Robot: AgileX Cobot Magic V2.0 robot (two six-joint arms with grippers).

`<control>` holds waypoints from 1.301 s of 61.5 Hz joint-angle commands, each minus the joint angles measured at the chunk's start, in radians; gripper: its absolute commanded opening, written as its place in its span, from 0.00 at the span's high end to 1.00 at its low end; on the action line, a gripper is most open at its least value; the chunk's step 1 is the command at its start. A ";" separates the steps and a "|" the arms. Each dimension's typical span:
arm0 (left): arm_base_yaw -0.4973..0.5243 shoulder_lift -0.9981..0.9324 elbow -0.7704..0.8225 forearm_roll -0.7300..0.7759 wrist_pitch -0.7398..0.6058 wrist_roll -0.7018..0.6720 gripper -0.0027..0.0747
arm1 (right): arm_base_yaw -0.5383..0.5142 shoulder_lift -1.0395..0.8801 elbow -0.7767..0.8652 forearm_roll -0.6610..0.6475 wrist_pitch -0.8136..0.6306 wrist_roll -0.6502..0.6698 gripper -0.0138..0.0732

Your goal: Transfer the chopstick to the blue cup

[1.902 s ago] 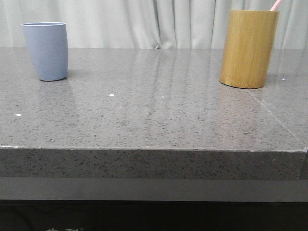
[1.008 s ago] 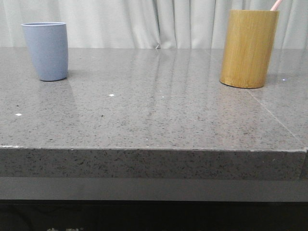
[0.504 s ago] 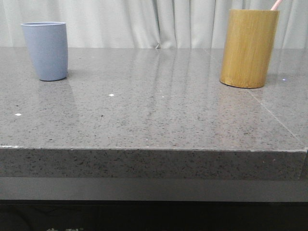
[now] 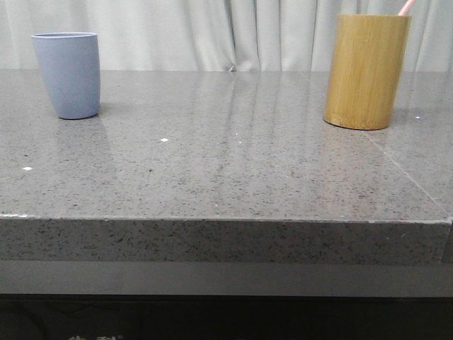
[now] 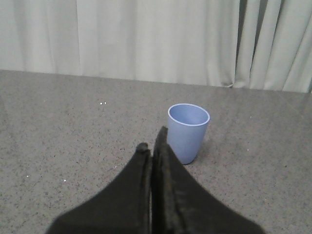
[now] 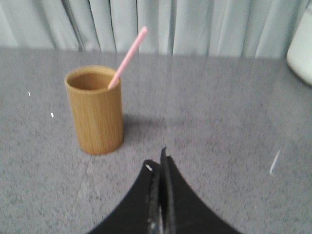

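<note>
Hands, left and right, are closed, holding nothing.

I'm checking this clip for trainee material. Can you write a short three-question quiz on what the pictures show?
1. True or false: the chopstick leans inside the bamboo holder.
2. In the front view, the blue cup stands on the table's: A) left B) right C) middle.
3. Fill in: the left gripper and right gripper are both ____.

Key: 1 true; 2 A; 3 shut.
</note>
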 commanded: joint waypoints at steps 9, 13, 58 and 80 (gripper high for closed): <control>0.001 0.113 -0.035 -0.023 -0.054 -0.003 0.99 | 0.002 0.142 -0.035 -0.002 -0.029 -0.006 0.92; 0.001 0.133 -0.035 -0.035 -0.051 -0.003 0.99 | 0.002 0.170 -0.035 -0.001 -0.015 -0.006 0.92; -0.096 0.397 -0.124 -0.056 -0.103 0.083 0.30 | 0.069 0.215 -0.040 0.040 0.034 -0.074 0.13; -0.124 0.760 -0.452 -0.028 0.047 0.083 0.37 | 0.080 0.215 -0.040 0.040 0.030 -0.074 0.13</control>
